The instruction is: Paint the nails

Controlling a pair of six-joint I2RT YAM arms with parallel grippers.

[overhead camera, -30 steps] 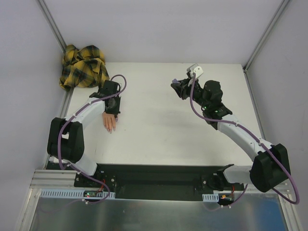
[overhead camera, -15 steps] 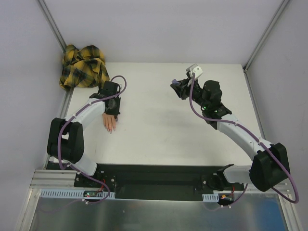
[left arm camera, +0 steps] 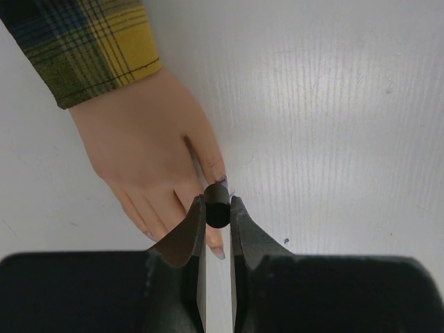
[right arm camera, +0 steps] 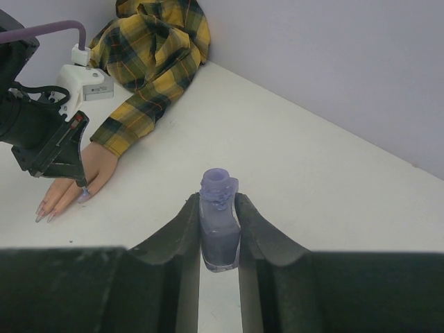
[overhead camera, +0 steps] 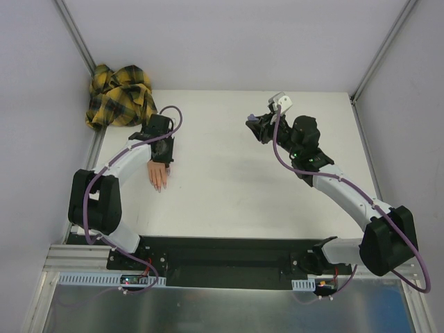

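A flesh-coloured fake hand [left arm camera: 146, 146] with a yellow-black plaid sleeve [left arm camera: 83, 48] lies flat on the white table, fingers toward me. Its nails [left arm camera: 219, 254] are long and purplish-pink. My left gripper [left arm camera: 217, 208] is shut on a black brush cap [left arm camera: 217, 199] and holds it just over a fingertip, where a purple nail [left arm camera: 222, 168] shows. In the top view this gripper [overhead camera: 161, 154] is above the hand [overhead camera: 157, 175]. My right gripper [right arm camera: 219, 222] is shut on an open purple bottle [right arm camera: 219, 236] and holds it upright above the table, near the middle.
The rest of the plaid shirt [overhead camera: 119, 96] is bunched at the far left corner against the wall. Grey walls and metal posts [overhead camera: 76, 38] enclose the table on three sides. A small purple speck [left arm camera: 285, 241] marks the table beside the hand.
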